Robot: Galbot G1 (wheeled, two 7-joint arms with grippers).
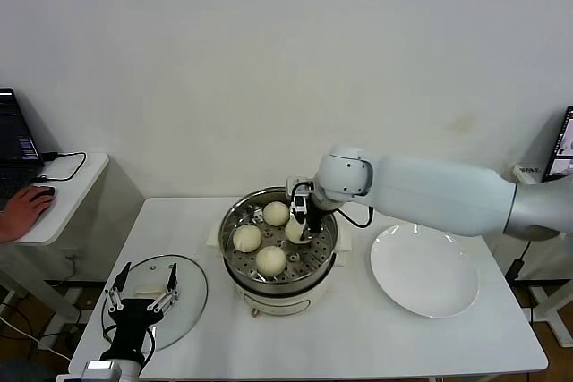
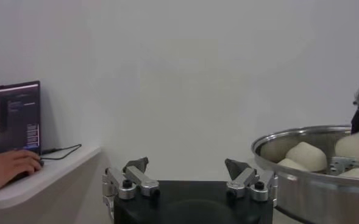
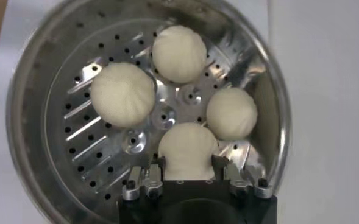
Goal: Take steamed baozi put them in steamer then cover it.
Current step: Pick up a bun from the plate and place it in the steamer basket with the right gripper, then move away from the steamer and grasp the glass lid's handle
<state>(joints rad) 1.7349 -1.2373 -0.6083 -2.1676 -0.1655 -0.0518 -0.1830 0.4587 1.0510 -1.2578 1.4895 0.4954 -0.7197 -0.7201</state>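
The steamer stands mid-table, a steel pot on a cream base. Four cream-white baozi lie in it: three free ones and a fourth between my right gripper's fingers. My right gripper reaches down into the pot. In the right wrist view it is shut on that baozi, low over the perforated tray. My left gripper is open and empty, parked over the glass lid; it also shows in the left wrist view.
An empty white plate lies right of the steamer. The lid lies flat at the table's front left. A side desk with a laptop and a person's hand stands at the far left. The steamer's wall shows beside the left gripper.
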